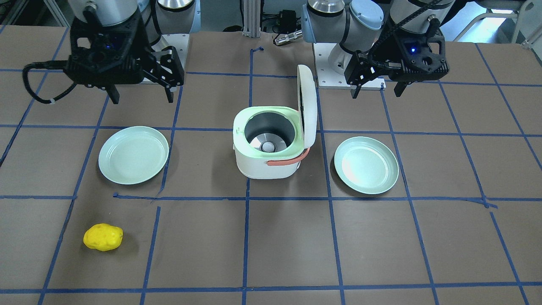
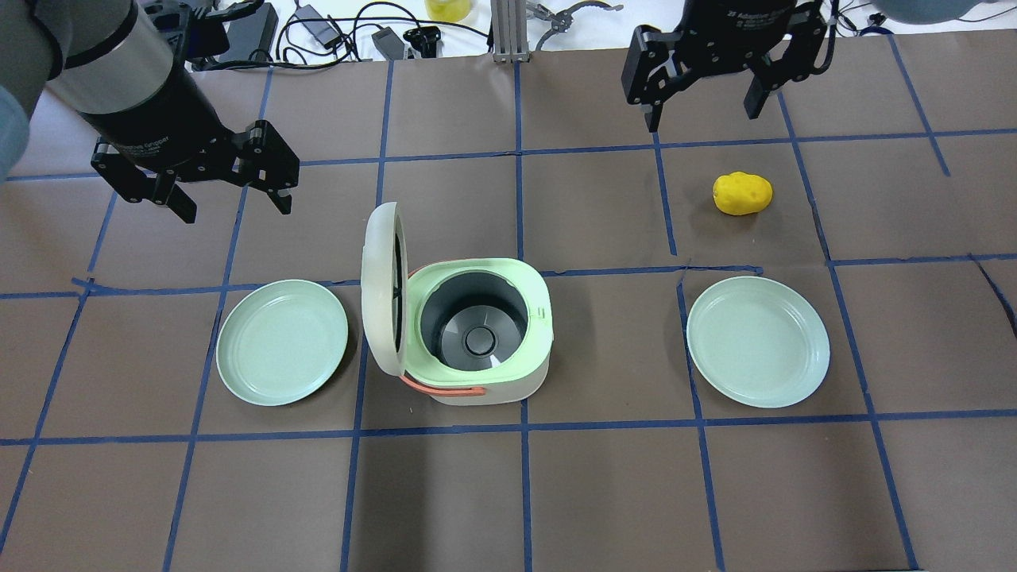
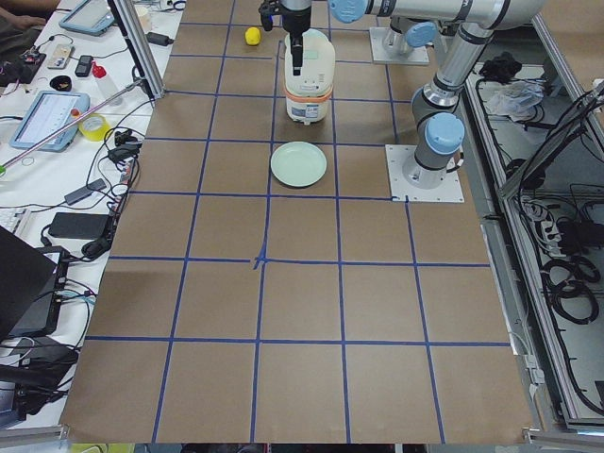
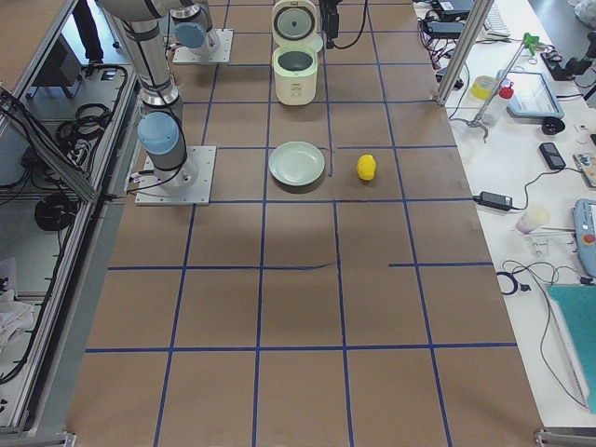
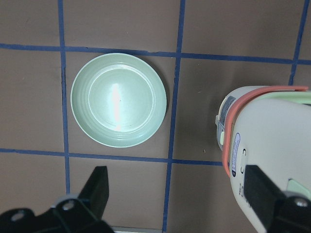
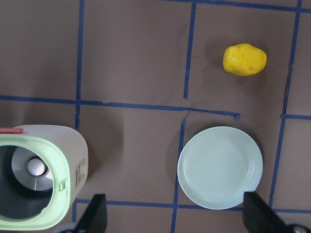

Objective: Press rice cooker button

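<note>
The white rice cooker (image 1: 264, 166) with a mint rim stands mid-table, its lid (image 1: 308, 106) swung up and standing on edge; the pot is open. In the left wrist view the lid's outer face shows at the right edge, and a pale mint pad, the button (image 5: 297, 187), is partly visible beside the oval label. My left gripper (image 2: 237, 208) hangs open and empty behind the lid, above the table. My right gripper (image 2: 702, 117) hangs open and empty far back right, well away from the cooker (image 2: 493, 385).
A mint plate (image 2: 282, 342) lies left of the cooker and another plate (image 2: 757, 342) lies to its right. A yellow potato-like toy (image 2: 741, 193) lies beyond the right plate. Blue tape lines grid the brown table. Cables and tools lie past the far edge.
</note>
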